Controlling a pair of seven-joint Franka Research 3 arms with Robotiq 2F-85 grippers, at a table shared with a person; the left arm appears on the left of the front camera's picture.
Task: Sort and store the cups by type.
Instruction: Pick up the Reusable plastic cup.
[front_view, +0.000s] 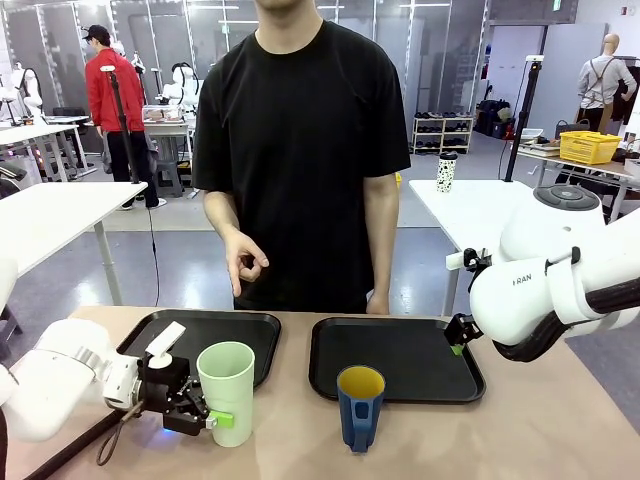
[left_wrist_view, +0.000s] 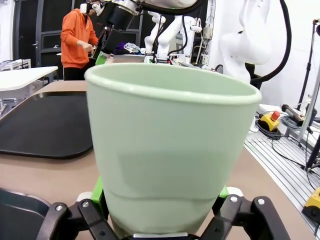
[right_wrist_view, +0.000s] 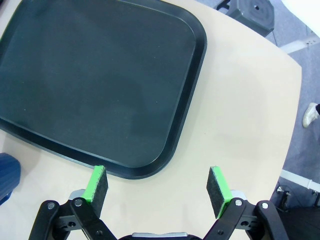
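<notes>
Both upright, mouths up: green tumbler (front_view: 226, 385) gripped by L jaws, blue mug (front_view: 360, 410) free, R jaws open.

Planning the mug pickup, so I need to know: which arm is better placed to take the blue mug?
Right. The right hand is open and free over the right tray edge, and the blue mug stands just before that tray. The left hand is closed on the green tumbler.

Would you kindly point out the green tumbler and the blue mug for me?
green tumbler (front_view: 227, 385), front view, middle of its wall.
blue mug (front_view: 372, 408), front view, outer wall below the rim.
</notes>
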